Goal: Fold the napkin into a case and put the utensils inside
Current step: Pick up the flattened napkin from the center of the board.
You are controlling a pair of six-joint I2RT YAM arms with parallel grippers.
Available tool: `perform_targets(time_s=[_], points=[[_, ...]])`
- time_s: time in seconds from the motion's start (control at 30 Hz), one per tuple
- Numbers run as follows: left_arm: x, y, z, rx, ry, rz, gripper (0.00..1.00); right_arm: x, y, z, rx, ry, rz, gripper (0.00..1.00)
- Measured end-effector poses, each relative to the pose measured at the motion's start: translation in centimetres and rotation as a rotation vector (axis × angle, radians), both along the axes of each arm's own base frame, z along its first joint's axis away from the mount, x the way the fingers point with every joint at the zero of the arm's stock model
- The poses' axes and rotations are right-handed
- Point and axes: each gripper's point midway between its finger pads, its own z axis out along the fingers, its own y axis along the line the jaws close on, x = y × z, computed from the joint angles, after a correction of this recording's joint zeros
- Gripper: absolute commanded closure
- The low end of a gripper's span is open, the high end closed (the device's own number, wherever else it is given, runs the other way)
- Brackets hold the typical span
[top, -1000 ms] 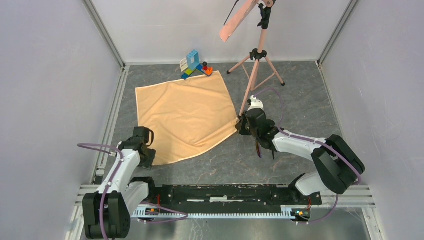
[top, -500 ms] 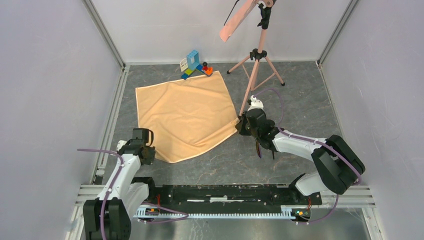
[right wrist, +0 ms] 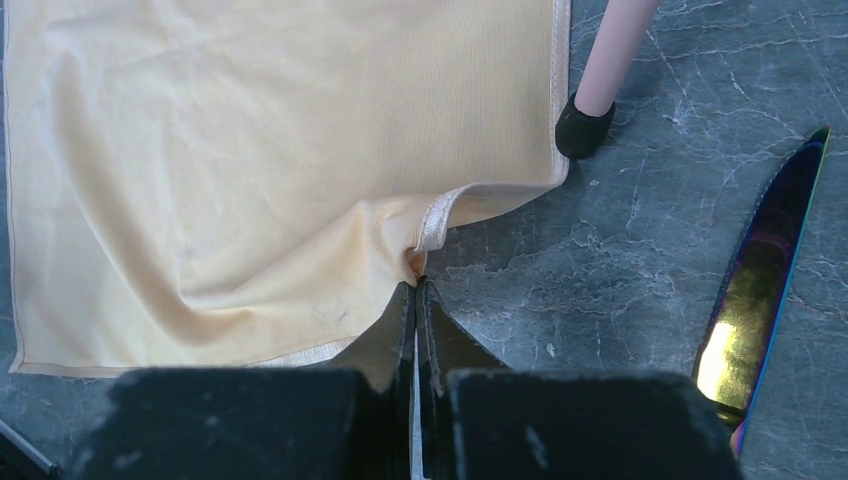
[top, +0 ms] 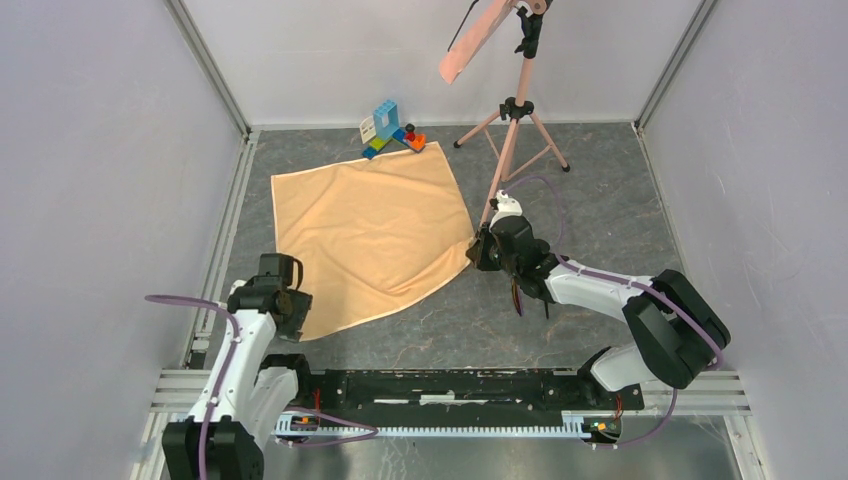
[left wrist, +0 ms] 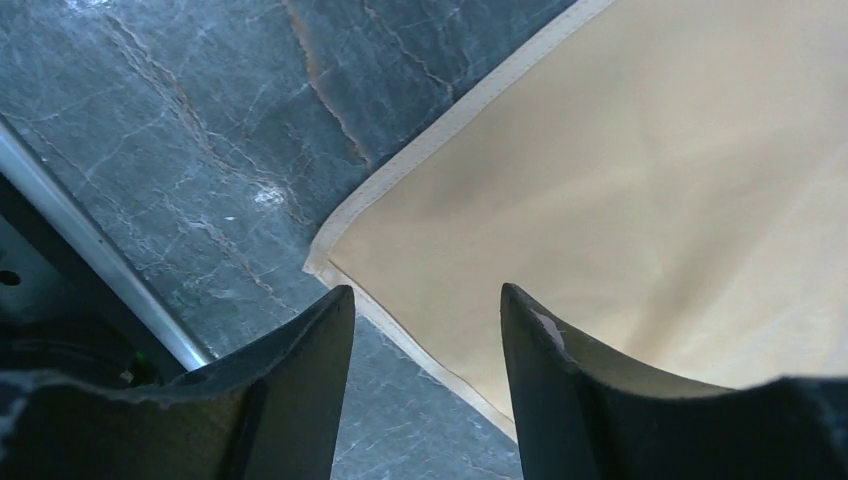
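Observation:
The napkin [top: 370, 230] lies spread flat on the grey floor, with no folded case in view. My right gripper [top: 478, 250] is shut on the napkin's right corner, and the cloth [right wrist: 250, 150] bunches at its closed tips [right wrist: 415, 285]. My left gripper [top: 292, 308] is open and empty, and hovers over the napkin's near-left corner [left wrist: 325, 262] with its tips [left wrist: 425, 300] straddling the hem. The iridescent purple-gold utensil [right wrist: 765, 270] lies on the floor to the right of my right gripper. The black utensil lies beside it.
A pink tripod [top: 515, 125] holding a salmon strip [top: 475, 40] stands at the back right. One of its legs [right wrist: 610, 50] ends right beside the pinched corner. Toy blocks [top: 392, 130] sit at the napkin's far edge. A metal rail [left wrist: 90, 240] runs along the left.
My left gripper has risen slightly and opened wider over the napkin's near-left corner. My right gripper has shifted slightly left with the pinched corner.

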Motion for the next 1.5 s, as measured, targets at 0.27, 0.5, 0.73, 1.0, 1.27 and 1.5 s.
perform_targets(time_s=[0.27,0.5,0.73,1.0,1.27,1.5], points=[[-1.1,0.0,-1.4,0.000,0.122,-0.002,0.50,0.1,0.1,-0.2,0.001,0.003,0.004,1.00],[-1.7,0.0,-3.1,-0.002,0.184,-0.001,0.42,0.0,0.3,-0.3,0.007,0.006,0.013,1.00],[-1.5,0.1,-3.2,0.000,0.190,0.001,0.46,0.2,0.2,-0.2,0.011,0.005,0.011,1.00],[-1.4,-0.2,-3.7,-0.013,0.211,-0.001,0.67,0.2,0.1,-0.2,0.011,0.005,0.009,1.00],[0.9,0.0,-3.4,-0.010,0.117,0.003,0.96,0.3,0.0,-0.2,0.011,0.005,0.007,1.00],[2.7,-0.3,-0.9,-0.007,-0.031,-0.068,0.98,-0.5,1.2,0.2,0.037,0.006,0.094,1.00]])
